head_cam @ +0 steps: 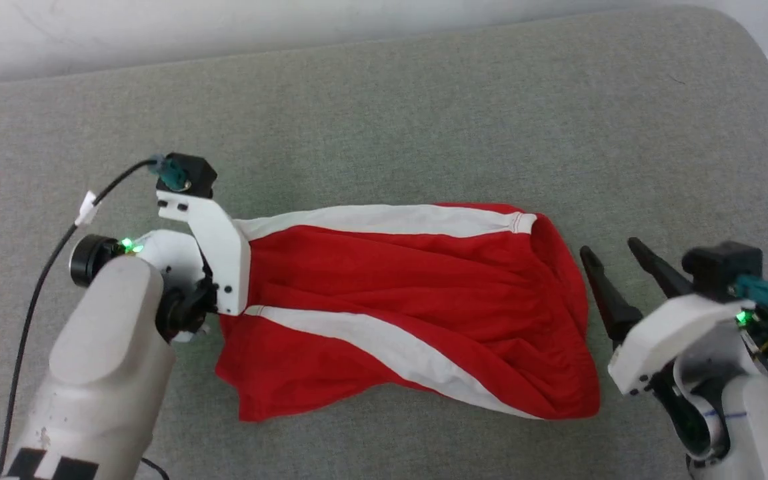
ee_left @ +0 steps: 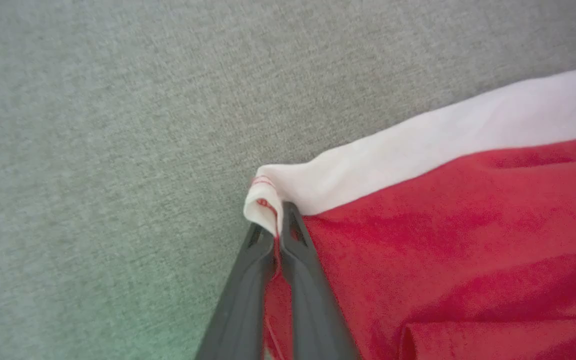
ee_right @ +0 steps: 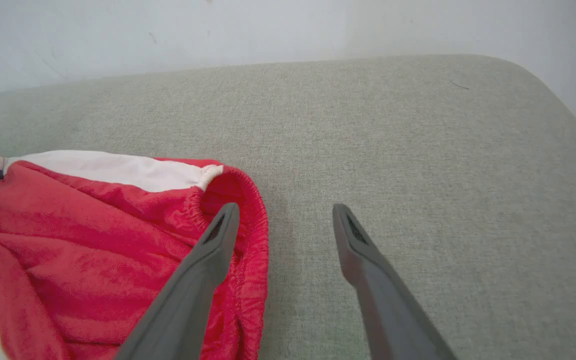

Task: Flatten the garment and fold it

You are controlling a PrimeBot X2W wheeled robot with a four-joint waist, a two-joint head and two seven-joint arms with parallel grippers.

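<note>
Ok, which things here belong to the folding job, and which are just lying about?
Part of the job:
red shorts
left claw, shut on the shorts' white-striped corner
right claw, open beside the waistband

Not part of it:
grey fabric surface underneath
white wall behind

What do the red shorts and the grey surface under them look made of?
Shorts: thin, soft synthetic-looking fabric, maybe polyester; slight sheen, fine creases, gathered elastic waistband. Surface: matte grey-green upholstery cloth, visibly coarse weave, probably padded given its rounded corner.
</note>
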